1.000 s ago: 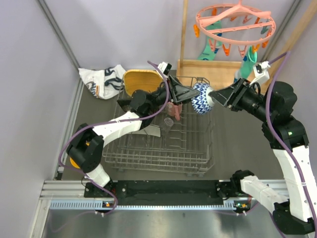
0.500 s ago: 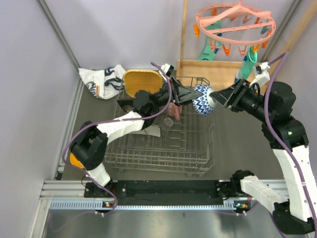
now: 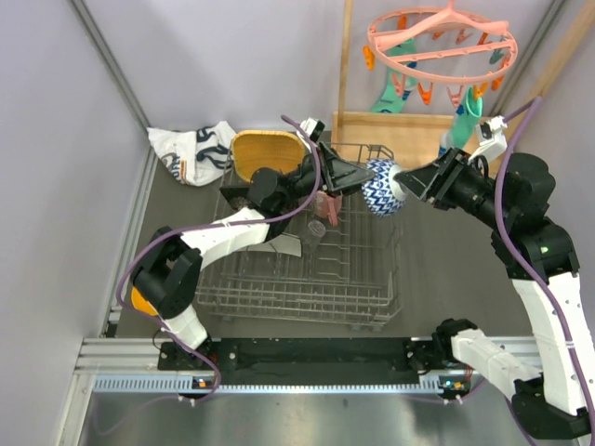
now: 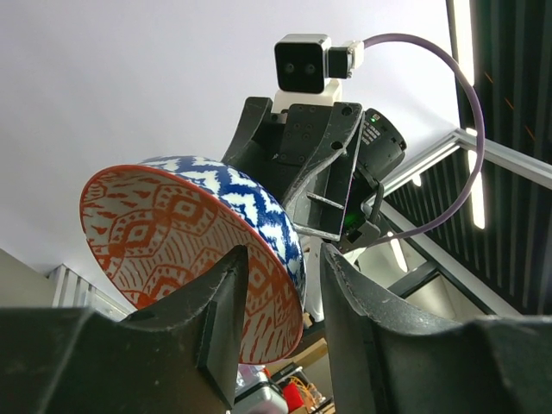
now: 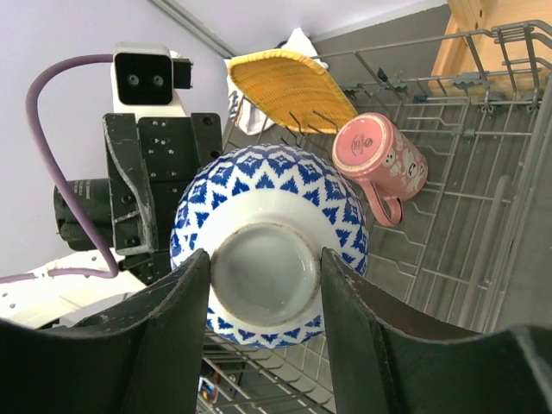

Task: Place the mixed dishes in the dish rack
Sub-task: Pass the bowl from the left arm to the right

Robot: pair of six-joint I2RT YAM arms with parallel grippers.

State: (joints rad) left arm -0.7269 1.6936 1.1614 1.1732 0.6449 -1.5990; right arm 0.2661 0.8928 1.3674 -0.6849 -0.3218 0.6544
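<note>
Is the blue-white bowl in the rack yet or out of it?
Out. The blue-white bowl is on edge in the right gripper, above the dish rack; the left gripper straddles its rim.

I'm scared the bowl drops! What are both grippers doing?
Left gripper: open, straddling the bowl rim.
Right gripper: closed, holding the bowl.

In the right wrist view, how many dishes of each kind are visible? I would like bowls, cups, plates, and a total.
Bowls: 1, the blue-white patterned bowl held in the right claw
Cups: 1, the pink cup in the dish rack
Plates: 1, the yellow plate
Total: 3
</note>
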